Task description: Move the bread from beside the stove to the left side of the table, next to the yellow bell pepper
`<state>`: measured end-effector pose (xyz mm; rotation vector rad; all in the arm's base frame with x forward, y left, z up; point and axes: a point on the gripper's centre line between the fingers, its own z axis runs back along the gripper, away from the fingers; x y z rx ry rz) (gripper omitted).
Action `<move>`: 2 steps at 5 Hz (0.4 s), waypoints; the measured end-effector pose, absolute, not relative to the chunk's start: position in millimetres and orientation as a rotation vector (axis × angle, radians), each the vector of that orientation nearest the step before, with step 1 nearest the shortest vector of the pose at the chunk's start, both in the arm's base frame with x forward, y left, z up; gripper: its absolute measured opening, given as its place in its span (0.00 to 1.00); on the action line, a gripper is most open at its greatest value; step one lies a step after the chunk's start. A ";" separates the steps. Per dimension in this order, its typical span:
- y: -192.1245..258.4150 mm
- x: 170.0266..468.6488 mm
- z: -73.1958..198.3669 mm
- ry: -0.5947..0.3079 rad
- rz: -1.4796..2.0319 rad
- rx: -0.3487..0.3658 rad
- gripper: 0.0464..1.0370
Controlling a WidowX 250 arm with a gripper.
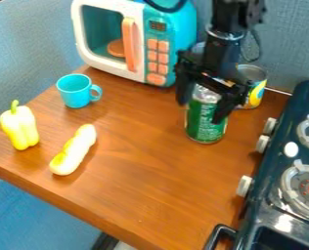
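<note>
On the wooden desk, a green can stood upright, unlifted, the black tool wide about its top.

No words or numbers can be read for sure. The green can has small white print on its side, but it is too tiny to read. The can with a yellow and blue label has no words I can make out. The toy microwave has a little dark screen with faint marks, too small to read.
</note>
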<state>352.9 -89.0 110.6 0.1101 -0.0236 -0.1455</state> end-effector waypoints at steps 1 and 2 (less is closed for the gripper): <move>-100.4 366.9 115.8 -0.059 -0.110 0.057 0.96; -104.5 367.0 115.2 -0.061 -0.060 0.026 0.96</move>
